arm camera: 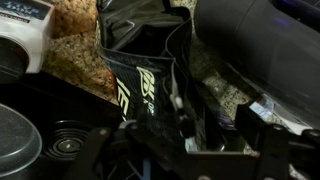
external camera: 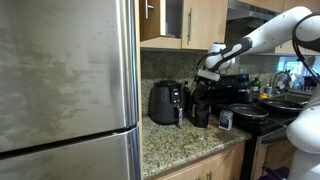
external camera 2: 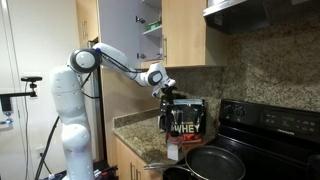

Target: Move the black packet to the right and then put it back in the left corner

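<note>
Kitchen nook: speckled granite bench, backsplash behind, wood cabinets above. Pincer directly over the black packet, fingers spread wide astride its crumpled top, apparently not pinching yet. Packet upright beneath the pincer, base on the granite, pale lettering on its face. Just to one side of the pincer, small white-faced container; just to the other side, rounded air fryer. Farther out, past the container, black stove with a pan. Farthest from the pincer, steel fridge. Judged progress: cannot tell which leg; packet unlifted between fryer and container; probably at least a carry and a release in the left corner left.
</note>
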You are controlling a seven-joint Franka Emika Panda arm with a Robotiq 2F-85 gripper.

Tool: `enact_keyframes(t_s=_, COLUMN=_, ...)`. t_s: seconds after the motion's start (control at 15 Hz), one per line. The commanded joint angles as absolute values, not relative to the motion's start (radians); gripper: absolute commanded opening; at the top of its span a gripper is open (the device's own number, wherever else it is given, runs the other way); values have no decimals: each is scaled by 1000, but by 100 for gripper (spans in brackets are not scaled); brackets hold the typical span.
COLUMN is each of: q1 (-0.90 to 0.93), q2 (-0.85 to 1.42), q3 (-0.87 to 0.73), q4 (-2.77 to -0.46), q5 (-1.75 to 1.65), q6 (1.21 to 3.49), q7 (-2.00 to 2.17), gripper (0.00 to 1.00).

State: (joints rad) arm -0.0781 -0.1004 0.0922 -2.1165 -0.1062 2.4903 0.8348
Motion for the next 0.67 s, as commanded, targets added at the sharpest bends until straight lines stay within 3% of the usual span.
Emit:
enact_keyframes(t_s=0.0, q1=-70, q2=-54, q3=75, q4=-2074, q5=-199, q6=2514, q7=908, gripper=59)
enact_keyframes(t_s=0.53, q1=-62, q2=-56, q3=57, q4=-2074, q5=-252, q6=2492, q7=942, gripper=2)
enact_keyframes(t_s=0.6, q1=-62, q2=-57, q3=55, q4=-2073, q5=-248, q6=2490, q7=941, gripper=2)
